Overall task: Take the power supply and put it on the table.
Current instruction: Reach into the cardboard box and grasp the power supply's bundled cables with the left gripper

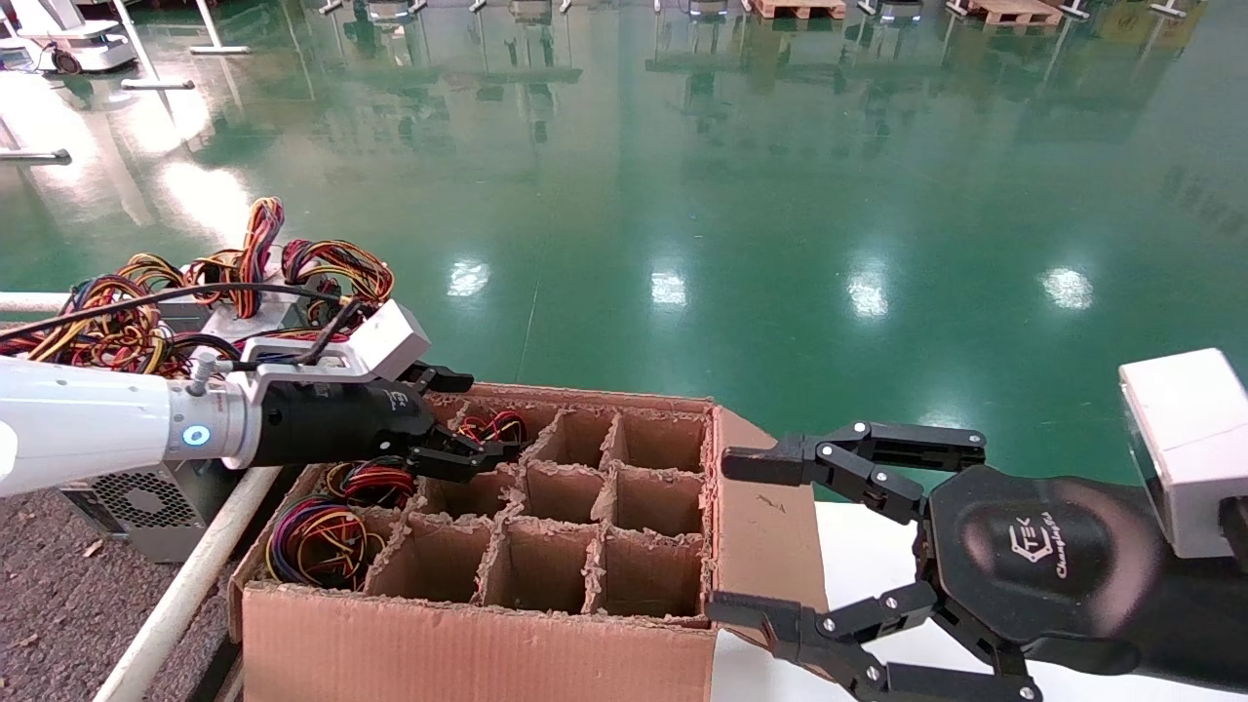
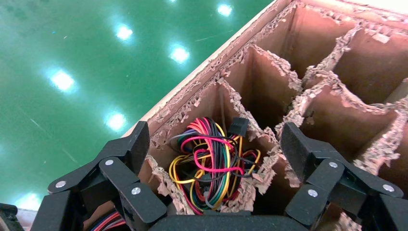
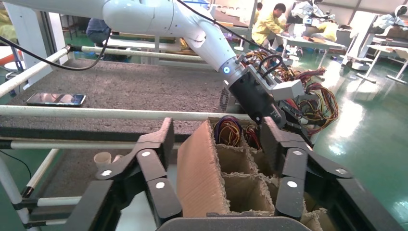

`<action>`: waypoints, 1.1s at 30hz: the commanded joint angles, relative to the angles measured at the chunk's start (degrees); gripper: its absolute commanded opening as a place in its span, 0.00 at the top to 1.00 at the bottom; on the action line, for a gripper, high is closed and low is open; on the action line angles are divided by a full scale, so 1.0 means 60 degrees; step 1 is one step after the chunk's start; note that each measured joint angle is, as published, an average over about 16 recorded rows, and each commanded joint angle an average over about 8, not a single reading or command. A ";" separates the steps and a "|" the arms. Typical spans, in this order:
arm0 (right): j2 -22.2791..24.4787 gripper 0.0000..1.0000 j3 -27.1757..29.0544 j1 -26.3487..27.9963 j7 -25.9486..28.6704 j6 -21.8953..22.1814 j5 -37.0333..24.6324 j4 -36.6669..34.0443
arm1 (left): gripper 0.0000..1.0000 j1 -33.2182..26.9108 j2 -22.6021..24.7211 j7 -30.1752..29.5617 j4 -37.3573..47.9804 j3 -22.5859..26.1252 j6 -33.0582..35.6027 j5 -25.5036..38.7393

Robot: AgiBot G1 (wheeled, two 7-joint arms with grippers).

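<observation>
Carton (image 1: 468, 643): divided into cells; wire bundles are seen in the left cells, lower left of frame.
Power supply (image 2: 211, 166): lodged in a far-left cell.
Left end effector (image 1: 458, 414): spread open above it, nothing gripped.
Right end effector (image 1: 751, 536): about half open astride the carton's right wall.
Bench (image 1: 49, 585): other units are stacked on it, left edge.

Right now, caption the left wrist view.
Open left gripper poised over a wire-bundled power supply in a cardboard box.

Rough, torn corrugated cardboard box (image 1: 546, 546); glossy green floor (image 1: 780, 195); coarse speckled worktop (image 1: 39, 595); perforated metal power supply (image 1: 146, 507).
</observation>
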 commanded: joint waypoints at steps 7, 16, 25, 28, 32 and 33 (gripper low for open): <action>0.0000 0.00 -0.0001 0.0000 0.0000 0.0000 0.0001 0.0000 | 1.00 0.0146 0.0128 0.0098 0.0236 -0.0053 -0.0480 -0.0070; 0.0001 0.00 -0.0002 0.0000 -0.0001 0.0001 0.0001 0.0000 | 1.00 0.0250 0.0203 0.0184 0.0278 -0.0098 -0.0497 -0.0134; 0.0001 0.00 -0.0003 0.0001 -0.0001 0.0001 0.0002 0.0000 | 1.00 0.0325 0.0165 0.0234 0.0342 -0.0062 -0.0488 -0.0081; 0.0001 0.00 -0.0003 0.0001 -0.0001 0.0001 0.0002 0.0000 | 1.00 0.0354 0.0152 0.0233 0.0363 -0.0060 -0.0493 -0.0079; 0.0001 0.00 -0.0003 0.0001 -0.0002 0.0001 0.0002 0.0000 | 1.00 0.0401 0.0144 0.0228 0.0383 -0.0057 -0.0464 -0.0075; 0.0001 0.00 -0.0003 0.0001 -0.0002 0.0001 0.0002 0.0000 | 1.00 0.0413 0.0142 0.0227 0.0387 -0.0056 -0.0456 -0.0074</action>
